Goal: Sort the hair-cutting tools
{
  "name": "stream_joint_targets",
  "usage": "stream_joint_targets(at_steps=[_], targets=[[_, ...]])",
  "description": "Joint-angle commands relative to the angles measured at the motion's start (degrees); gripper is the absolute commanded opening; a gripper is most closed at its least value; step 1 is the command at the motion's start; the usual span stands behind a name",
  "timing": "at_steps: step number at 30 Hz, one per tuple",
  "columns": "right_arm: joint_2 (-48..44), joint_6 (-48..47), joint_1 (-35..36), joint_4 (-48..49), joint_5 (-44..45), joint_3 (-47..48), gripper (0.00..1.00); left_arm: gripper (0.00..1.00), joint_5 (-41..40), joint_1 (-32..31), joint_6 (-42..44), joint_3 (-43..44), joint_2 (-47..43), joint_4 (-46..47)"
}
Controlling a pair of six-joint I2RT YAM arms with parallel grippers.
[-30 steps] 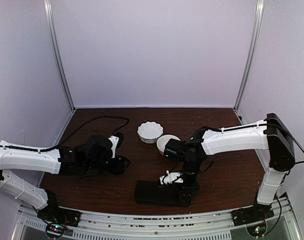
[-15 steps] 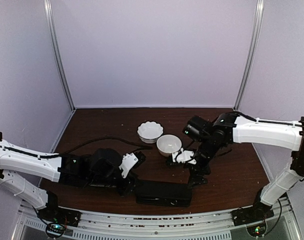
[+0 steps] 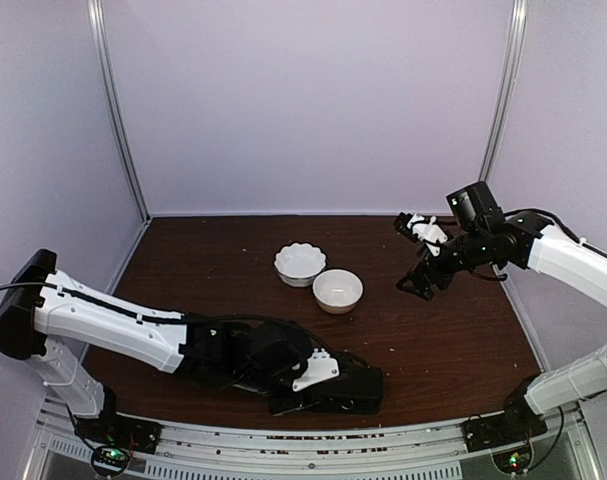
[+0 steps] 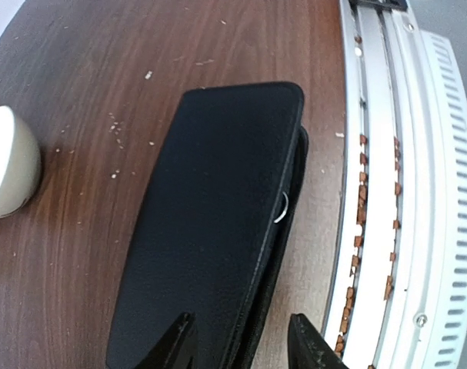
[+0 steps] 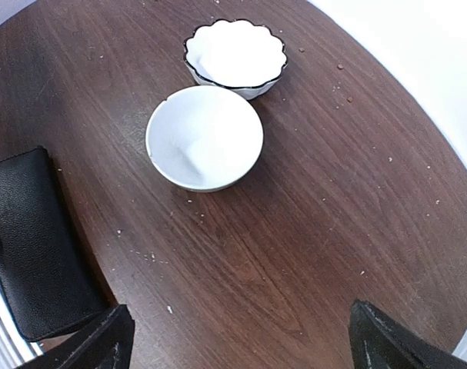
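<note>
No hair-cutting tools show in any view. A black zip case [image 3: 358, 386] lies near the front edge. My left gripper [image 3: 321, 384] is low over its left end. In the left wrist view the case [image 4: 210, 231] fills the middle, and its right edge lies between the fingers of the left gripper [image 4: 245, 346], which is open; one finger is over the lid and the other over bare table. A small silver curve [image 4: 281, 207] shows in the case's seam, but I cannot tell what it is. My right gripper [image 3: 421, 258] hangs wide open above the table at the right, empty [image 5: 241, 346].
A scalloped white bowl [image 3: 299, 262] [image 5: 235, 55] and a plain white bowl [image 3: 337, 290] [image 5: 204, 137] stand together mid-table, both empty. The metal front rail [image 4: 402, 192] runs close beside the case. Pale walls enclose the table on three sides.
My right arm has lifted off the case, swung back to the right and opened wide. My left arm has reached rightward from the left side to the case.
</note>
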Motion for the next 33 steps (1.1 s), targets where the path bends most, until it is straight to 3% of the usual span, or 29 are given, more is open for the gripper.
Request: stream_joint_targets(at_steps=[1, 6, 8, 11, 18, 27, 33], targets=[[1.5, 2.1, -0.7, -3.6, -8.4, 2.3, 1.0, 0.43, 2.7, 0.1, 5.6, 1.4, 3.3, -0.6], [-0.4, 0.4, -0.6, -4.0, -12.5, -0.1, 0.94, 0.39, 2.7, -0.4, 6.9, 2.6, 8.2, 0.0], [-0.6, -1.5, -0.6, -5.7, -16.1, 0.4, 0.85, 0.37, 0.7, -0.8, 7.2, 3.3, 9.4, 0.4], [-0.4, -1.9, -0.5, -7.5, -19.6, 1.4, 0.82, 0.33, -3.9, -0.8, 6.2, 3.9, 11.3, 1.4], [1.7, -3.6, -0.5, -9.6, -16.4, 3.0, 0.78, 0.28, -11.8, -0.3, 4.5, 6.1, 16.2, 4.6], [0.9, -3.7, -0.9, -8.7, -14.3, 2.3, 0.8, 0.24, -15.9, 3.6, 6.3, 7.9, 18.9, 10.0], [1.0, -8.0, -1.1, -10.4, -15.1, 0.2, 0.86, 0.28, -10.8, 5.7, 9.0, 9.0, 15.6, 8.7]])
